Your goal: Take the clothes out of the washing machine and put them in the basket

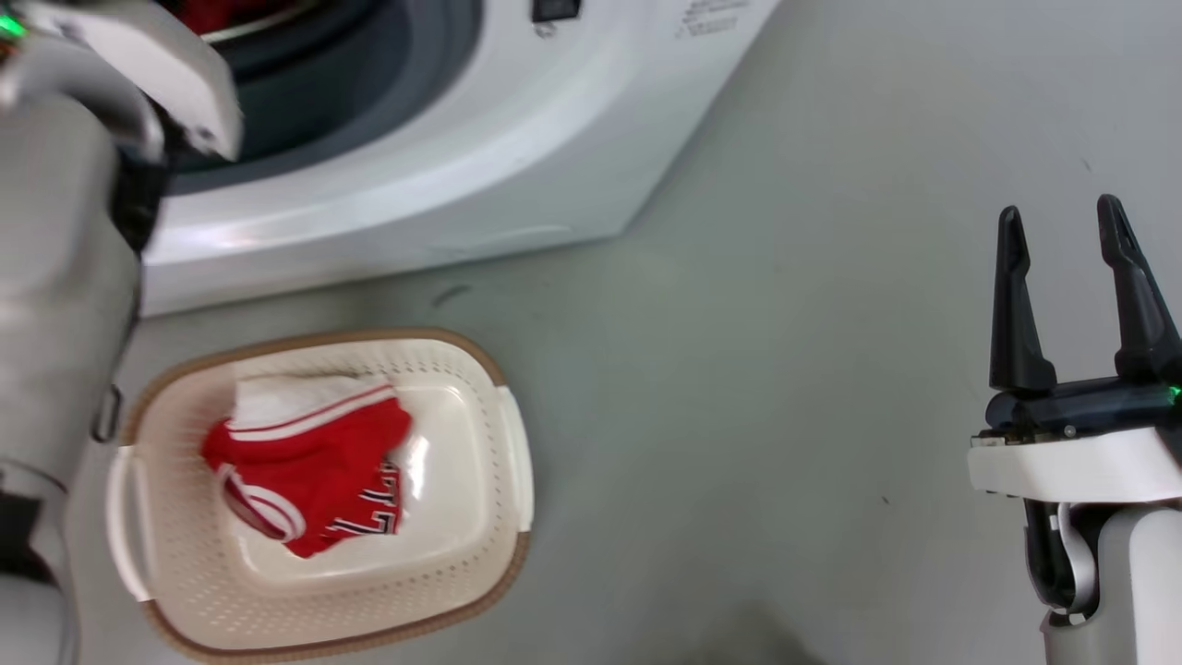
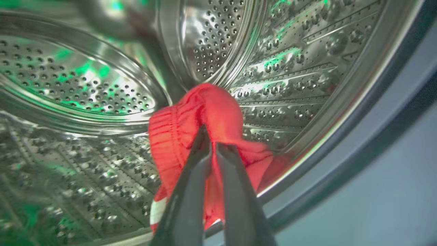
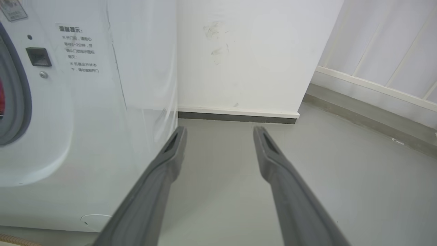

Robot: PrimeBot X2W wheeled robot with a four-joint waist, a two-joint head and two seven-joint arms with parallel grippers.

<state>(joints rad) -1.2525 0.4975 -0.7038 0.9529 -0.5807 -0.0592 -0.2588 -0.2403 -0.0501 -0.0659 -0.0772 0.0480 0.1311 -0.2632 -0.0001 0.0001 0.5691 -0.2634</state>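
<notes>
The red jersey [image 1: 309, 476] with white striped trim lies in the cream basket [image 1: 503, 545] on the floor. Behind the basket stands the white washing machine [image 1: 517, 129], and my left arm reaches into its opening. In the left wrist view my left gripper [image 2: 212, 140] is shut on the red garment [image 2: 194, 116] with a white stripe, which hangs just inside the steel drum [image 2: 75, 85] near the grey door ring [image 2: 375, 126]. A sliver of red fabric [image 1: 214, 11] shows in the drum at the top of the head view. My right gripper [image 1: 1062, 226] stands open over the bare floor, right of the machine.
The machine's white front [image 3: 51, 136] fills the left of the right wrist view. A white wall with a dark baseboard [image 3: 235, 118] stands beyond it. Open grey floor [image 1: 785, 369] lies between the basket and my right gripper.
</notes>
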